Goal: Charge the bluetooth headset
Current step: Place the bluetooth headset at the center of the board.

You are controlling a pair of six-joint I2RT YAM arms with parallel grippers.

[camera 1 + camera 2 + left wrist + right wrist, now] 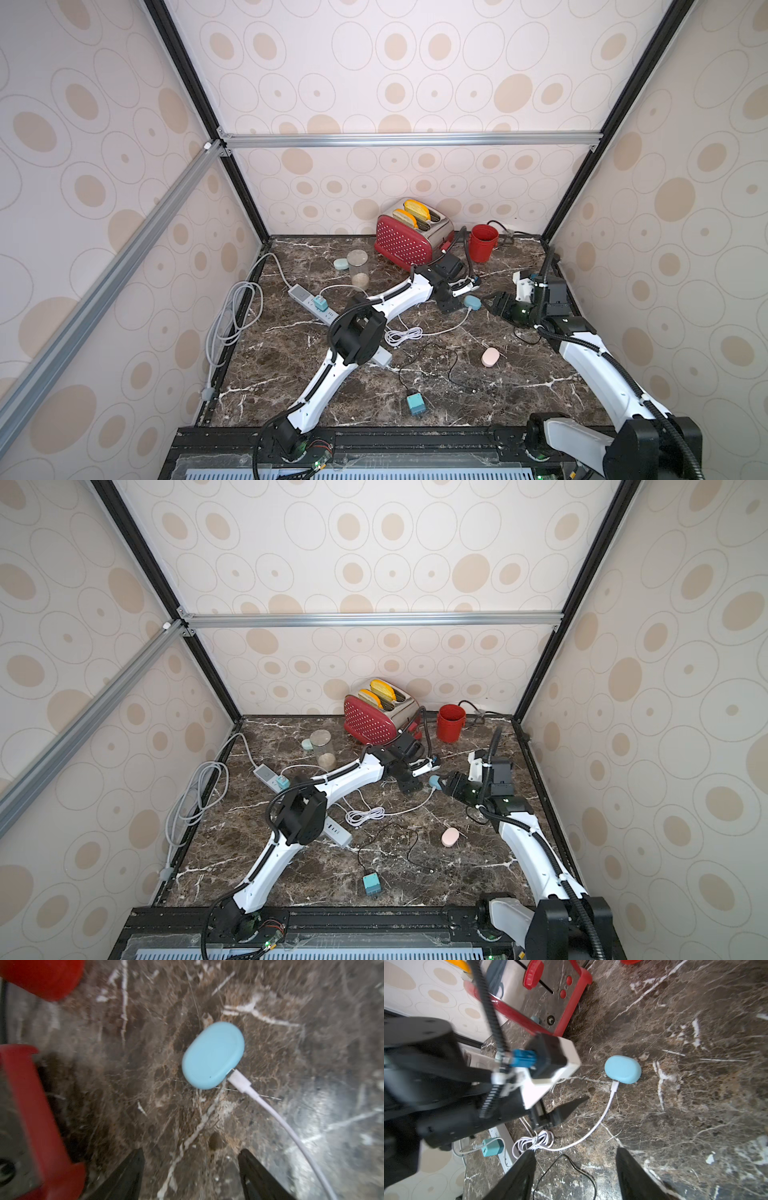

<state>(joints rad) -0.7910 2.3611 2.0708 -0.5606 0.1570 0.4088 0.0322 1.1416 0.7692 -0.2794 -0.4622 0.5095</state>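
The bluetooth headset's light blue case (pixel 472 302) (pixel 433 780) (pixel 213 1055) (pixel 623 1069) lies flat on the marble table. A white cable (pixel 270 1109) (pixel 602 1118) is plugged into its edge. The cable runs by a coiled bundle (pixel 403 336) to a teal charger (pixel 319 303) (pixel 492 1147) seated in the white power strip (pixel 301 296). My left gripper (pixel 192 1150) (pixel 451 307) hangs open beside the case, holding nothing. My right gripper (pixel 575 1149) (pixel 492 303) stands open on the case's other side, also holding nothing.
A red toaster (pixel 409 239) and a red cup (pixel 483 243) stand at the back. A glass jar (pixel 358 269) and another pale blue case (pixel 340 264) sit back left. A pink case (pixel 490 357) and a loose teal charger (pixel 415 404) with black cable lie nearer the front.
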